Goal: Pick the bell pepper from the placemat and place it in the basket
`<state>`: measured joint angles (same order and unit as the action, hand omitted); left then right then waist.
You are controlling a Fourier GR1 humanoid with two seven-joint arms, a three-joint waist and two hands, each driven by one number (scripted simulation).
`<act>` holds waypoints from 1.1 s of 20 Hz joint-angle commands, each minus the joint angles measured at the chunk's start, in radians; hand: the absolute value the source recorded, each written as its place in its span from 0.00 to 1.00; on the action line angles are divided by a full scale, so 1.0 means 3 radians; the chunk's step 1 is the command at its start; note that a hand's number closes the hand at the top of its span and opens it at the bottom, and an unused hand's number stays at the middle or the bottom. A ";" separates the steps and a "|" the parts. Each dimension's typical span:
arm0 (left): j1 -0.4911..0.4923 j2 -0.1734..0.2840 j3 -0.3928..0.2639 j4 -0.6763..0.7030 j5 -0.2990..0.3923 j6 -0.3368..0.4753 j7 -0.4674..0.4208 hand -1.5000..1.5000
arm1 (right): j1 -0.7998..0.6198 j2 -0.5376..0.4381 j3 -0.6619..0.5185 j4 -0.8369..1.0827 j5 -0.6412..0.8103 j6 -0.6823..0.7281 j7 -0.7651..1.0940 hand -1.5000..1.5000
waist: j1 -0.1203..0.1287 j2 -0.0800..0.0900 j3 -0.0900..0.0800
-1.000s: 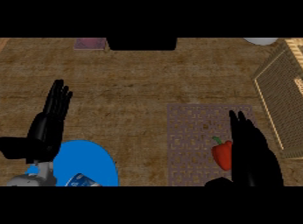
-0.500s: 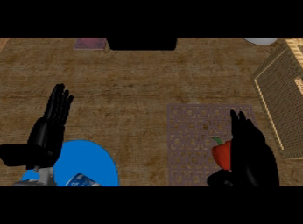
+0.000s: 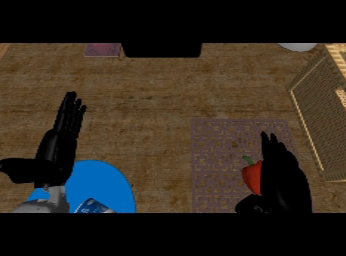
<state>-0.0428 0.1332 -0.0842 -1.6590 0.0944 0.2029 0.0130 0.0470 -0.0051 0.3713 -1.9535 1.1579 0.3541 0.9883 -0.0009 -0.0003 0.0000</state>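
Bottom right of frame: right hand [image 3: 283, 182] now sits right up against the pepper [image 3: 251, 176], lower than 1 s ago, when its fingers pointed straight up the mat. Fingers are still nearly straight beside the pepper's right side & thumb shows under it near the bottom edge, so hand looks to be in place but not yet closed round it; the hand hides most of the fruit. Only the red left flank & green stem show. Pepper is on the mat [image 3: 220, 145], lower right part, same spot as before, so not lifted yet.

Bottom left: left hand [image 3: 54, 147] rests spread, fingers straight up, thumb out to frame left, above a blue plate [image 3: 106, 187]. It has slid a bit up-right vs 1 s ago, no role in the task.

Further up, right edge: basket [image 3: 327, 107], well apart from the pepper, up-right of it.

Judgement: hand is in place but fingers have yet to close on the pepper, the carry hasn't begun. Next needs the fingers to close round the pepper, then a lift, then a move up-right over the basket rim.
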 commanded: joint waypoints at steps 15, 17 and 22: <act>0.0156 -0.0094 0.0205 -0.0016 -0.0065 -0.0216 -0.0102 0.50 | 0.0109 -0.0030 -0.0235 0.0394 -0.0020 -0.0338 -0.0201 0.00 | 0.0003 -0.0001 0.0000; 0.0054 -0.0133 0.0125 -0.0091 -0.0151 -0.0151 0.0032 0.50 | 0.0101 -0.0092 -0.0382 0.0552 -0.0078 -0.0509 -0.0350 0.00 | 0.0001 0.0000 0.0001; 0.0101 -0.0210 0.0090 -0.0099 -0.0198 -0.0150 -0.0028 0.50 | 0.0073 -0.0107 -0.0278 0.0495 -0.0230 -0.0134 -0.0329 1.00 | 0.0000 -0.0001 0.0000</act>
<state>-0.0091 0.0943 -0.0418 -1.6935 0.0572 0.1497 0.0245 0.0719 -0.0123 0.3083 -1.7961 1.1298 0.2506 0.9098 0.0003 -0.0013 -0.0006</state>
